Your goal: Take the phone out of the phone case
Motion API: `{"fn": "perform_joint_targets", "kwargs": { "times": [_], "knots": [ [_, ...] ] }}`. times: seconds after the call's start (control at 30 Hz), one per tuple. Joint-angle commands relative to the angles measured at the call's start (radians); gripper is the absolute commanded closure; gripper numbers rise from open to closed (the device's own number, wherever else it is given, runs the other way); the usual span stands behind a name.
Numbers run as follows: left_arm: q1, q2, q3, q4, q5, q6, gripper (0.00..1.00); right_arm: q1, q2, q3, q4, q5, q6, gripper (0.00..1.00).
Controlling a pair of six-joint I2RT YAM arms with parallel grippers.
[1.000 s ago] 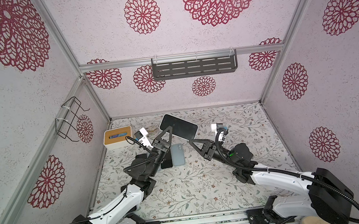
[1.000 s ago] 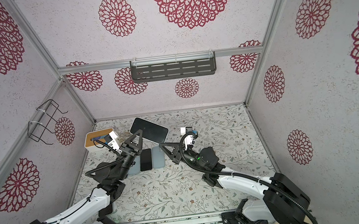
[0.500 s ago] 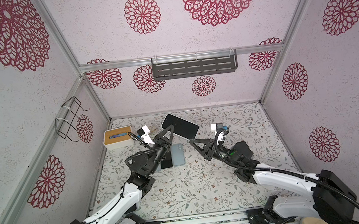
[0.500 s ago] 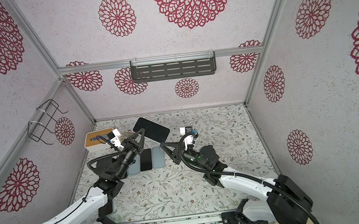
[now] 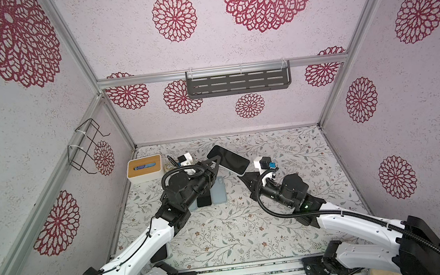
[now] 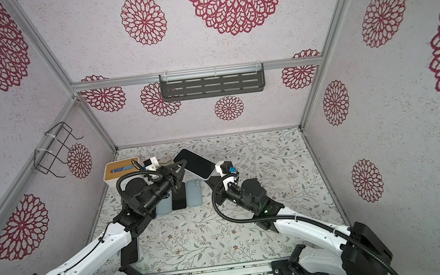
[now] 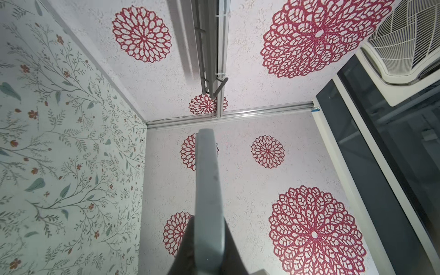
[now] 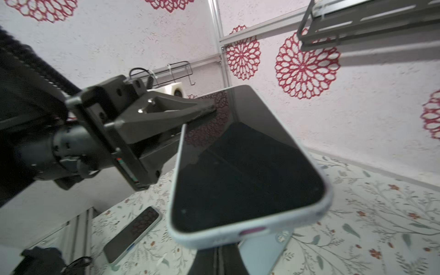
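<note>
Phone (image 5: 228, 159) is held aloft above the surface (image 5: 279, 221), screen up and tilted, seated in its pale blue phone case (image 8: 250, 238). The left gripper (image 8: 210, 112) has its fingers clenched across one long edge, near the end away from the right arm, pinching screen and back. The right gripper (image 5: 243, 175) has its fingers closed together just beneath the opposite end; whether they pinch the case rim cannot be determined. Assessment: the phone is likely a stiff, fairly light slab with slick, breakable glass, and the case appears soft and pliable. Best purchase is judged to be the case lip at a corner, peeled back while the phone is steadied by its edges.
</note>
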Motion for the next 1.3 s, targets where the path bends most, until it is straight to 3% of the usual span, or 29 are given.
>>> {"fn": "perform_joint_targets", "kwargs": {
  "times": [0.0, 0.1, 0.13, 0.23, 0.37, 0.73, 1.27],
  "knots": [
    [0.026, -0.054, 0.028, 0.006, 0.044, 0.014, 1.0, -0.015, -0.071, -0.01, 0.104, 0.029, -0.043, 1.0],
    [0.07, -0.077, 0.019, 0.025, 0.059, 0.018, 1.0, -0.02, -0.126, -0.101, 0.148, -0.018, -0.002, 0.78],
    [0.075, -0.079, 0.013, 0.054, 0.056, 0.023, 1.0, -0.024, -0.141, -0.126, 0.154, -0.032, 0.027, 0.64],
    [0.078, -0.05, -0.001, 0.201, 0.063, 0.023, 1.0, -0.026, -0.158, -0.18, 0.219, -0.093, 0.124, 0.36],
    [0.074, 0.005, -0.032, 0.409, 0.062, 0.021, 1.0, -0.026, -0.109, -0.214, 0.419, -0.134, 0.307, 0.24],
    [0.04, 0.011, -0.077, 0.514, 0.031, 0.054, 1.0, -0.052, 0.104, -0.118, 0.737, -0.157, 0.621, 0.3],
    [0.042, 0.002, -0.109, 0.527, 0.001, 0.056, 1.0, -0.054, 0.268, -0.048, 0.928, -0.235, 0.785, 0.54]
  ]
}}
